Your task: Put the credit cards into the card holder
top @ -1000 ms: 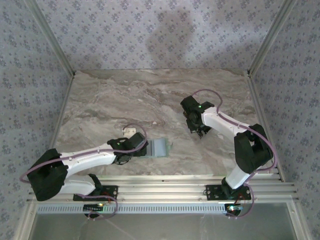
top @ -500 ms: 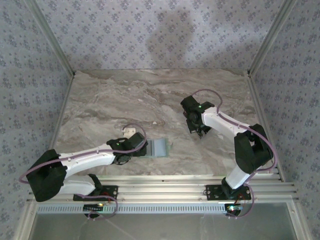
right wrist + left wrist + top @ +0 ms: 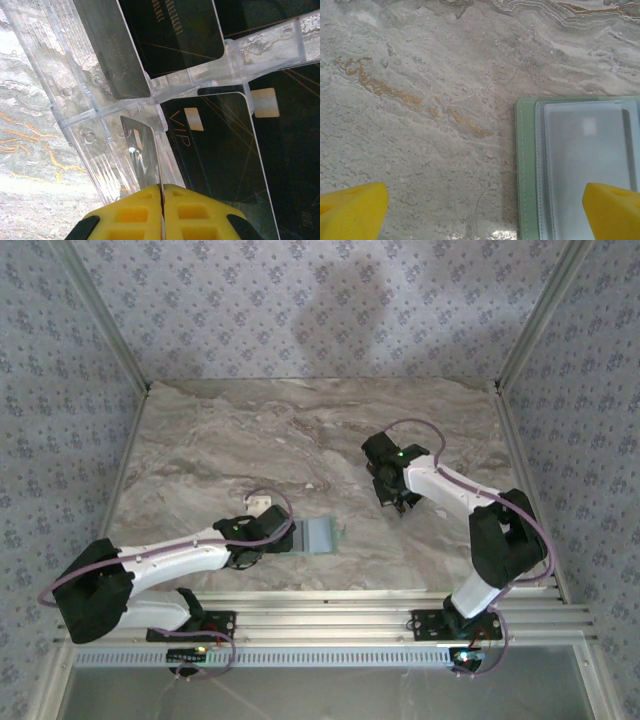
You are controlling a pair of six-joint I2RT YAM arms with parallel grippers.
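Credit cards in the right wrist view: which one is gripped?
The tilted card at bottom centre, pinched in the right gripper, jaws shut; the VIP card and the others sit free in the clear tray.

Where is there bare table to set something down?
Bare: the far half of the table, to the back wall, and its left side beyond the left arm. Crowded: around the card holder and the clear tray under the right gripper.

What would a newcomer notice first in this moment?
In the right wrist view, the right gripper is pinched shut on one credit card, held edge-on by the dividers of a clear plastic tray that holds black credit cards. In the left wrist view, the pale green card holder lies open on the marbled table, and the left gripper stands wide open, straddling its edge.
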